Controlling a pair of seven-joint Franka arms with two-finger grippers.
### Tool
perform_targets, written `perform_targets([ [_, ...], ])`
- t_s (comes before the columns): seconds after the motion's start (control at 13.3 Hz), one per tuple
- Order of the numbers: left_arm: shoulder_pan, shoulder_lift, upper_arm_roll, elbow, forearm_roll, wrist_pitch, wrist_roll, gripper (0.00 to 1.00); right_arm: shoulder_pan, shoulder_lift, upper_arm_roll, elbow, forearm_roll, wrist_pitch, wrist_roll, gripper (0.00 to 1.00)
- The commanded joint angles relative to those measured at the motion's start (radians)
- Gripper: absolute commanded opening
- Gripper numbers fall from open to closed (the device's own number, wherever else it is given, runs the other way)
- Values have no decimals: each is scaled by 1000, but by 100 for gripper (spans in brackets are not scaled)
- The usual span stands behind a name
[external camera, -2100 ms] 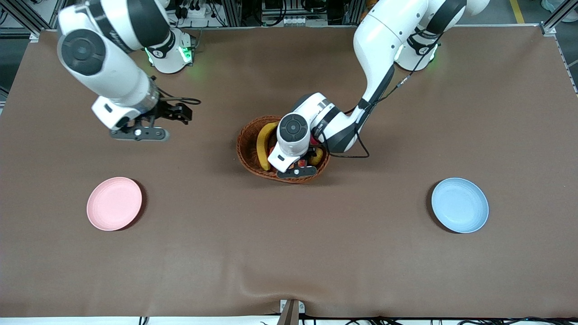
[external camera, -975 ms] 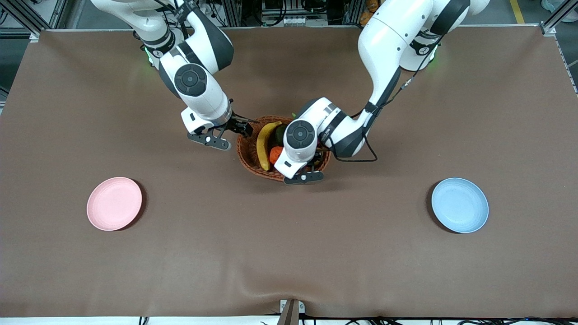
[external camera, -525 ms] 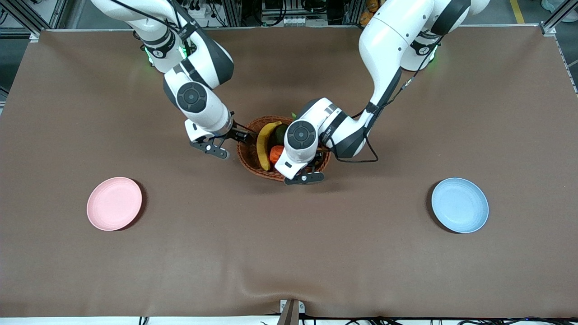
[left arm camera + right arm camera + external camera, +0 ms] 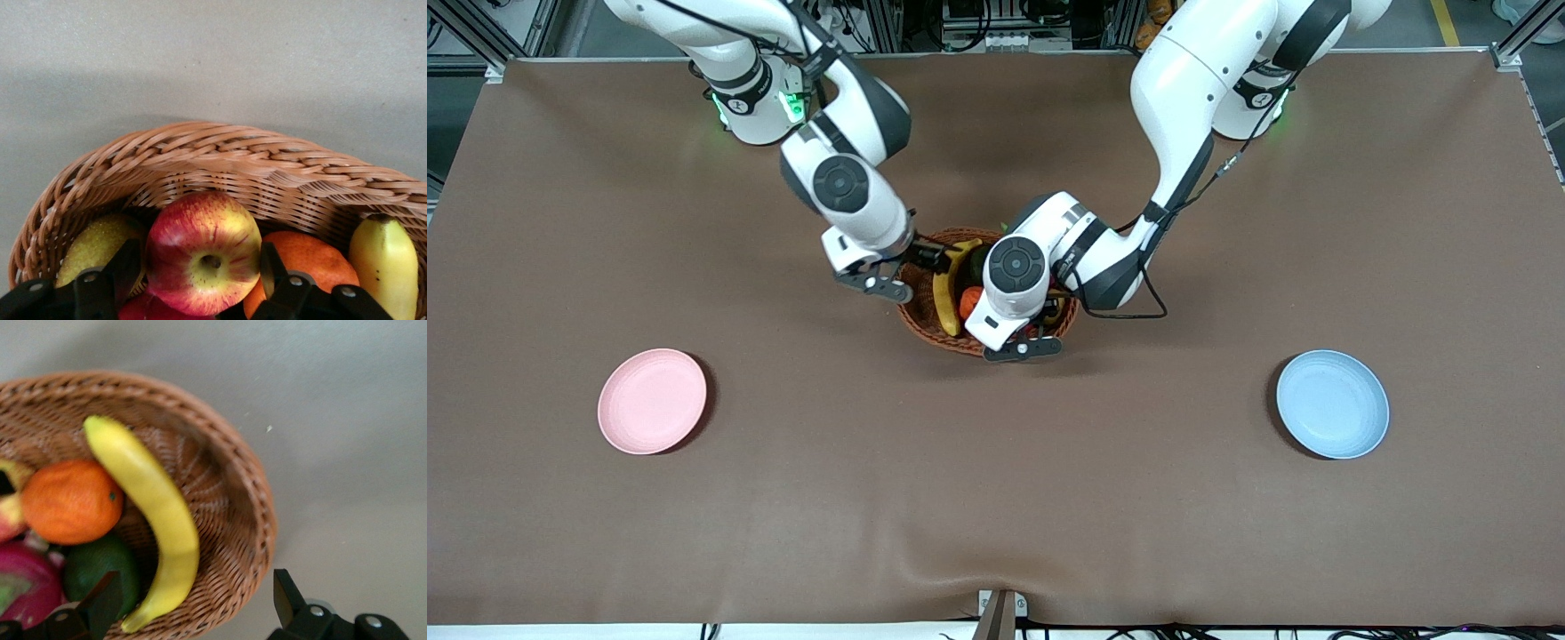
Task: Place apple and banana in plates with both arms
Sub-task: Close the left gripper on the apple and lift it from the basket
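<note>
Two white jointed arms reach down to the brown woven wicker basket point(image 4: 925, 324) standing mid-table on the brown cloth, which holds the fruit. The left gripper point(image 4: 200, 283) is lowered into the basket, its black fingers point(image 4: 123, 267) spread on either side of the small round red apple with yellow blotches point(image 4: 203, 252); whether the pads touch the skin cannot be told. The apple lies in the basket with a yellow-green pear point(image 4: 97, 247) beside it on one flank and a ridged orange fruit point(image 4: 307, 263) on the other, close to the basket's wall.

The right gripper point(image 4: 193, 607) hangs over the basket's rim at the right arm's end, fingers point(image 4: 283, 597) wide apart and holding nothing. In the right wrist view the long curved yellow banana point(image 4: 150, 513) lies along the inner wall of the basket, with the orange fruit touching it, a dark green fruit point(image 4: 100, 570) beside its lower end, and a magenta dragon fruit point(image 4: 23, 580) next to that.

Both round matte plates are bare and well apart from the basket, nearer the front camera than it: the pale pink plate point(image 4: 652, 401) toward the right arm's end of the table, the light blue plate point(image 4: 1332, 404) toward the left arm's end.
</note>
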Motion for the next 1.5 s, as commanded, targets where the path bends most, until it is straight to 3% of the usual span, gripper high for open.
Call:
perform_targets([
  [0.0, -11, 20, 7, 3, 9, -16, -3, 78, -6, -14, 20, -10, -16, 11, 8, 100],
  [0.07, -11, 20, 7, 1, 12, -16, -3, 73, -9, -27, 20, -12, -16, 11, -17, 100],
  [0.15, -14, 18, 7, 1, 13, -18, 1, 55, -17, -35, 20, -18, -16, 8, -50, 100],
  [0.22, -14, 18, 7, 3, 12, -18, 1, 13, -21, -37, 20, -24, -16, 10, -63, 100],
  [0.3, -14, 15, 7, 3, 7, -19, 1, 0, -21, -35, 20, -27, -16, 13, -63, 100],
  [0.82, 9, -111, 6, 6, 6, -181, 3, 0, -20, -21, 17, -27, -16, 21, -61, 100],
  [1.2, 131, -246, -5, 6, -9, -275, 18, 0, -9, 28, 16, -22, -16, 91, -54, 100],
  [1.43, 268, -325, 6, 4, 3, -373, 201, 0, -4, 90, 14, -18, -18, 160, -54, 100],
])
